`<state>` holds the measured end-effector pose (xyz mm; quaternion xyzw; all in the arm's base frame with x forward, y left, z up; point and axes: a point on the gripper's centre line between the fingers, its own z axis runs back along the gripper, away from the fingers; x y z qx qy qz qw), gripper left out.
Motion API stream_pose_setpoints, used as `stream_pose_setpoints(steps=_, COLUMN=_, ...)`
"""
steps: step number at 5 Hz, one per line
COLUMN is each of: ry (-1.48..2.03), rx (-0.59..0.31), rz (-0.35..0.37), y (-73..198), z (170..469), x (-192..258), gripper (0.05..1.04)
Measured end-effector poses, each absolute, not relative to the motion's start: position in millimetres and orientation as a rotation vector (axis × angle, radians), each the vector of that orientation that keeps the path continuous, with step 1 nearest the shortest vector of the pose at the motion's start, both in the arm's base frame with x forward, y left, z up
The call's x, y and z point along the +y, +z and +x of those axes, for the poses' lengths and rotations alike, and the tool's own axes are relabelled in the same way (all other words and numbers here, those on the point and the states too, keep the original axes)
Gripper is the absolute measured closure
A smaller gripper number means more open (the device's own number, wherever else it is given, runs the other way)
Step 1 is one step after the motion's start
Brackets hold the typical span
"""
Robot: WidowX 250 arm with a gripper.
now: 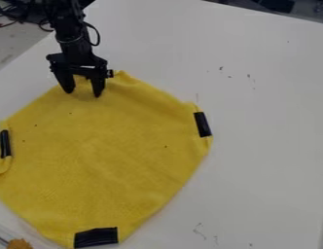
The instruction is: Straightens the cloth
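- Fingers (98, 86) parted at the far corner of the yellow cloth (105, 155).
- Closing too high could pinch nothing.
- Dragging sideways could crease the middle.

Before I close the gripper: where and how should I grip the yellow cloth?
I'd pinch the yellow cloth at its far corner, coming down from above: the edge looks rumpled there, likely giving something to close on, and the open gripper is at that corner. The middle lies flatter, probably harder to pinch.
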<state>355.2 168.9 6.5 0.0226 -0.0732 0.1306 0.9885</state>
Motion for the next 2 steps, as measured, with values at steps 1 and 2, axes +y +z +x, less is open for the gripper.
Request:
stream_pose_setpoints(steps=1, ry=0.381, rx=-0.158, rz=0.063, y=6.7, z=355.3, x=174.4, gripper=0.084)
stream_pose_setpoints(steps=2, ry=0.454, rx=-0.176, rz=0.074, y=6.0, z=356.3, x=177.0, gripper=0.083)
